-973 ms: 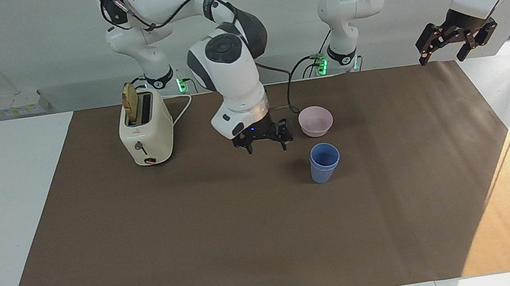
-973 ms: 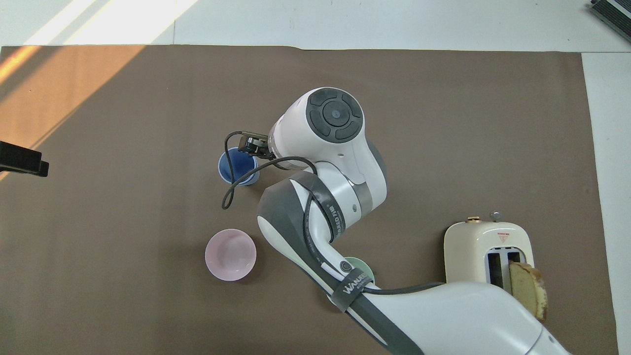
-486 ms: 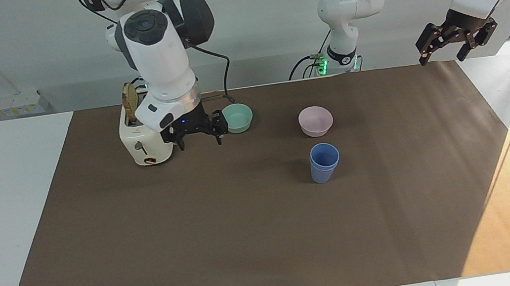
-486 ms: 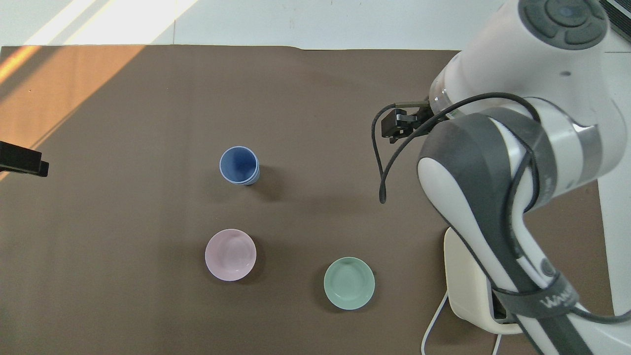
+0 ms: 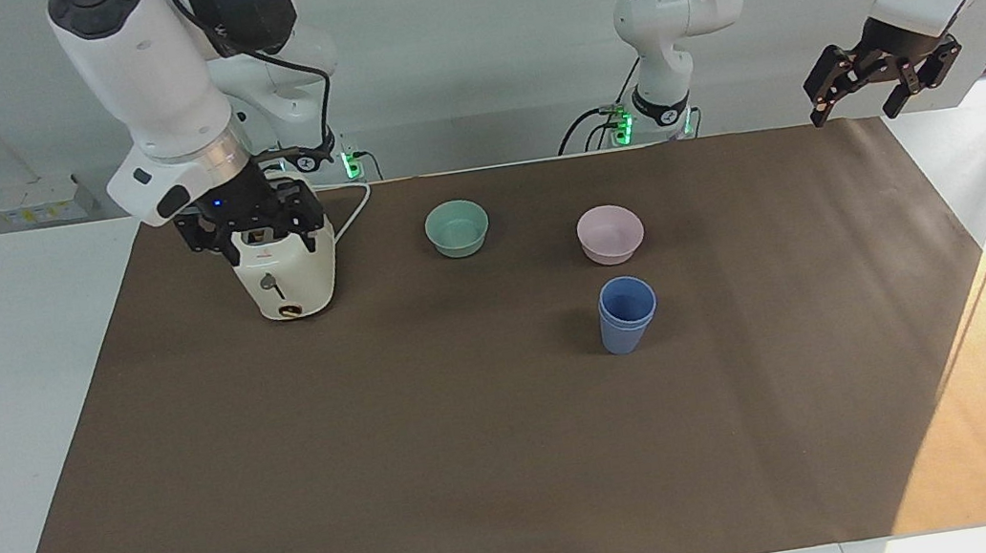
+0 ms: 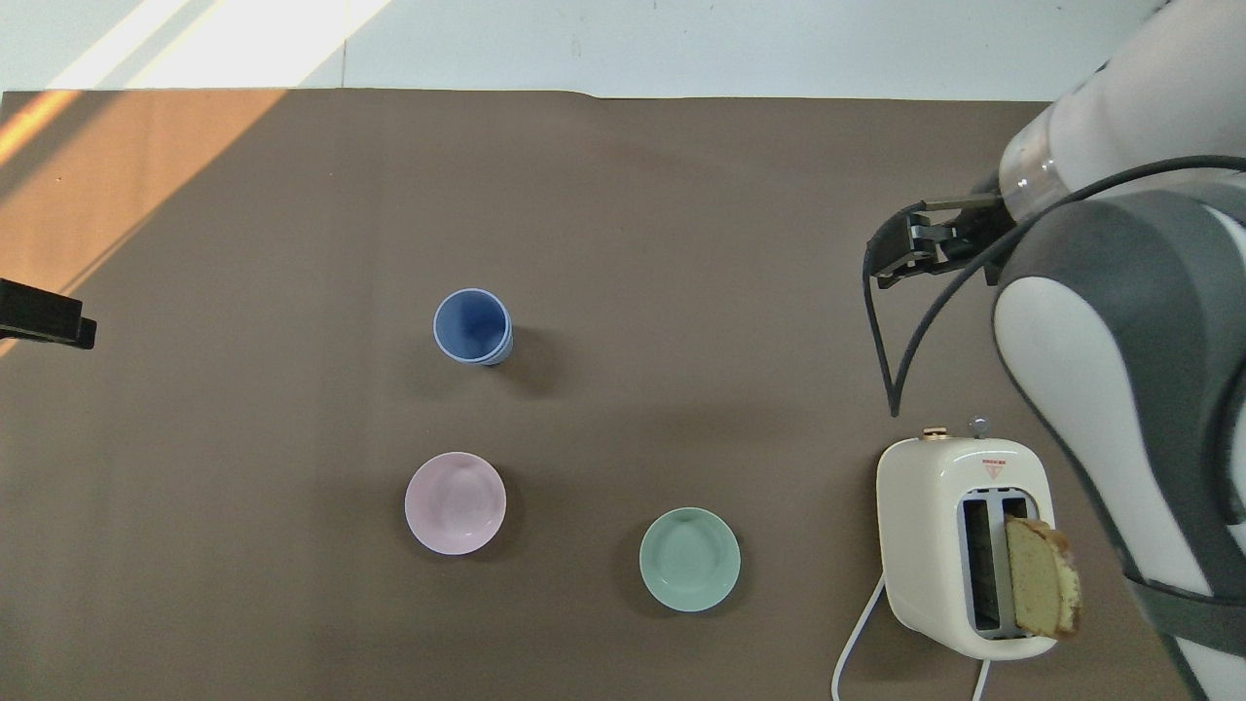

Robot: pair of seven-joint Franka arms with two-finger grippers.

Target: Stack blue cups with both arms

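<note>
The two blue cups stand upright on the brown mat, one nested inside the other, with both rims showing. No gripper touches them. My right gripper hangs open and empty over the mat beyond the toaster, toward the right arm's end of the table. My left gripper waits open and empty, raised over the mat's edge at the left arm's end.
A pale pink bowl sits just nearer to the robots than the cups. A mint-green bowl lies between it and the cream toaster, which holds a slice of bread.
My right arm has swung away from beside the cups toward its own end of the table and risen over the mat beyond the toaster, uncovering the mint-green bowl. The cups and left arm have not moved.
</note>
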